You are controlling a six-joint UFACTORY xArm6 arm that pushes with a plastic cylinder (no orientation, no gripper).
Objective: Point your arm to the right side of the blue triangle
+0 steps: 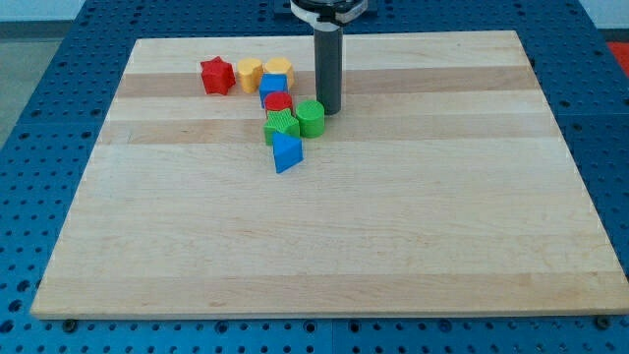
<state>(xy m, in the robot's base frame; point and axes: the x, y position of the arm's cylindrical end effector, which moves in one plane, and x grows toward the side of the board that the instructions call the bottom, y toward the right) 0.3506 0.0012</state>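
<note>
- Item, tool: my tip [328, 111], upper middle of the frame, resting on the wooden board [324, 246]. It is a plain rod, so you have no jaws to open or close.
- Item, target: blue triangle [286, 153], below and left of the tip, at the bottom of the cluster.
- Item, neighbours: green cylinder [311, 117] just left of the tip; green block [281, 125] directly above the triangle; red block [278, 102], blue cube [273, 86], two yellow blocks [249, 72] [279, 68] and red star [216, 76] further up-left.
- Step in hand, by my judgement: approach; the tip sits up-frame and to the right of the triangle.
- Next move: bring the tip down-frame, skirting the green cylinder on its right, and stop just right of the triangle without nudging it.
</note>
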